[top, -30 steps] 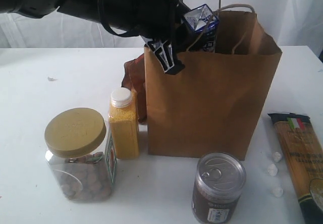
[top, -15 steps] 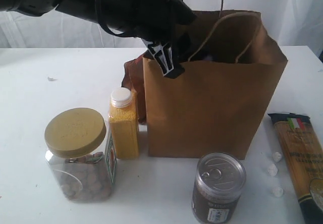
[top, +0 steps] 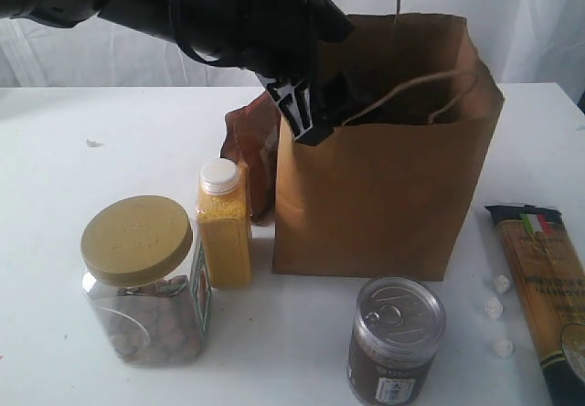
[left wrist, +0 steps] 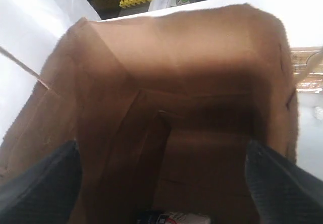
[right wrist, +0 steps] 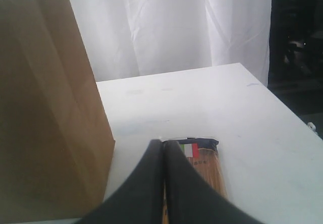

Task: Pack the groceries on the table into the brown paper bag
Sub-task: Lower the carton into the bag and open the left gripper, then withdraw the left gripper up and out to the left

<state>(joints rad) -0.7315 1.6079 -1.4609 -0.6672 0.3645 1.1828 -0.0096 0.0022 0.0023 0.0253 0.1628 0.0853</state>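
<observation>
Brown paper bag [top: 384, 196] rim apparently touches spread left tool [left wrist: 161, 153].

1. Before me, the white table [top: 73, 159] carries the brown paper bag [top: 375, 196], upright.
2. Near it stand the yellow-grain bottle [top: 224, 228], yellow-lidded jar [top: 146, 283] and pull-tab can [top: 395, 342].
3. The spaghetti packet [top: 544, 287] lies flat; the brown pouch [top: 251, 145] sits behind the bottle.

Italian tricolour [top: 536, 223] on spaghetti packet [top: 546, 287]; lettering illegible.
</observation>
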